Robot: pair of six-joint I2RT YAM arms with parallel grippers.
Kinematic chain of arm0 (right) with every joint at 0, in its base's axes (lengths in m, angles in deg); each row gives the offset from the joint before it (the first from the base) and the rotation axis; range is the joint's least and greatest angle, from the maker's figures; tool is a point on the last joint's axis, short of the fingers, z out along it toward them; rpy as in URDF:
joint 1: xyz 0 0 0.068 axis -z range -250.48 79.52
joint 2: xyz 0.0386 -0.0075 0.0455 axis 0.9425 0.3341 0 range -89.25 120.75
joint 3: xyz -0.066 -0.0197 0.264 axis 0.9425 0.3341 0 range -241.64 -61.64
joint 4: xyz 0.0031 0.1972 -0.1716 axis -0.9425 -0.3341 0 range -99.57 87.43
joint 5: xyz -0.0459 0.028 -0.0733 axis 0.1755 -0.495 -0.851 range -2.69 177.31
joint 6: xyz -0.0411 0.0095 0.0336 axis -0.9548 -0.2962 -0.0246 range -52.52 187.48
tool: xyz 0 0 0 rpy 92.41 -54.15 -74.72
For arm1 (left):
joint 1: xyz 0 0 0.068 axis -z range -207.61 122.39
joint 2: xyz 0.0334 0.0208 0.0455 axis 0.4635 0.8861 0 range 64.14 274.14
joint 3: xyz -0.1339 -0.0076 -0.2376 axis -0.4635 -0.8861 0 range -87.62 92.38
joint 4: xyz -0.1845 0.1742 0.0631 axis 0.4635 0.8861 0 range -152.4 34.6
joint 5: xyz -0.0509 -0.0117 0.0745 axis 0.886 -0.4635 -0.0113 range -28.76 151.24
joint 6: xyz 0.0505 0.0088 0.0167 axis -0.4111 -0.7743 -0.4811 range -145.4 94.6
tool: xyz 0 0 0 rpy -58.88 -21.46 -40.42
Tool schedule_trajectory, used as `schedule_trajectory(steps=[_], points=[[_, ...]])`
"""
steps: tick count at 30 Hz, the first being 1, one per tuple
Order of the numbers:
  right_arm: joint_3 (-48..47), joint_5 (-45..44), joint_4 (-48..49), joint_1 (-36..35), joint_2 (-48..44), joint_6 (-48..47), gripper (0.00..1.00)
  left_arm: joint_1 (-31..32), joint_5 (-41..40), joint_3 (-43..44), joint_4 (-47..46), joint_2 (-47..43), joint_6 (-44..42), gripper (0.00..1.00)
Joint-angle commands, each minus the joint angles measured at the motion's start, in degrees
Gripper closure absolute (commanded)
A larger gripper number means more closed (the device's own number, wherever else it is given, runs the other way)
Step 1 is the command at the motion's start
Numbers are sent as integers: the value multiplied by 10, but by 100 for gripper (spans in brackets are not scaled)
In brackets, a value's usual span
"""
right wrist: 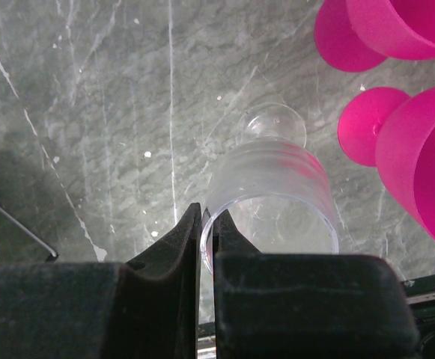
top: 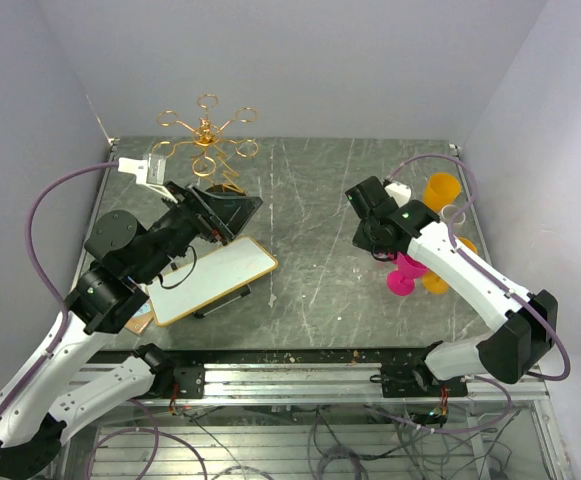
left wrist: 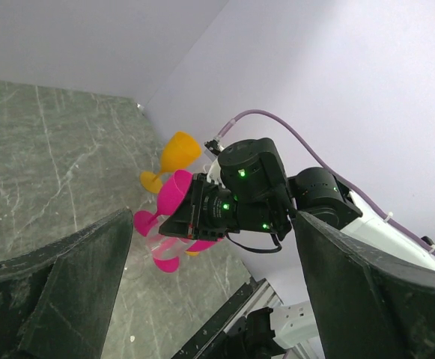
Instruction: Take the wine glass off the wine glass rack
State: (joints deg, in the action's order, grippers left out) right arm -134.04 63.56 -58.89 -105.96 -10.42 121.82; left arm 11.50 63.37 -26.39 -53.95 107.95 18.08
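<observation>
Right pincer [right wrist: 207, 218] is clenching on the rim of the clear wine glass [right wrist: 271, 196], with the glass wall sitting pinched between the two black fingers [right wrist: 168, 254]. The bowl is opening toward the pincer and its round foot is showing past the bowl at 12 o'clock in the wrist view. Can't tell whether the foot is touching the worktop [top: 320, 250].

Two pink glasses [right wrist: 427, 168] are sitting just beside the held glass, at 2 to 3 o'clock of it. From overhead, the right arm is reaching over the 3 o'clock side of the worktop, with an orange glass [top: 440, 190] standing near it at 1 o'clock and a second orange one by the pink foot at 5 o'clock.

Left pincer [top: 245, 208] is hanging released, jaws spread wide with nothing between them, over the 10 o'clock part of the worktop and facing across toward the right arm.

A framed white board [top: 210, 280] is lying tilted below the left pincer, at 8 o'clock on the worktop.

The wine glass rack [top: 207, 140], gold wire with ring loops, is standing at 11 o'clock by the back wall, just behind the left pincer and well apart from the held wine glass.
</observation>
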Motion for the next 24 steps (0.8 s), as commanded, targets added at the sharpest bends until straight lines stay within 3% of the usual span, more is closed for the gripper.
schedule_trajectory(steps=[1,9,15,24], points=[[-4,-32,31,-3,-5,12,100,2,-5,11,-2,2,-9,1],[-8,-37,10,-3,17,27,98,2,-14,8,3,-17,-3,1],[-11,-43,20,-3,10,15,74,2,-21,22,26,-18,-9,1],[-49,-51,-7,-3,-16,9,28,2,-37,33,57,-18,-9,1]])
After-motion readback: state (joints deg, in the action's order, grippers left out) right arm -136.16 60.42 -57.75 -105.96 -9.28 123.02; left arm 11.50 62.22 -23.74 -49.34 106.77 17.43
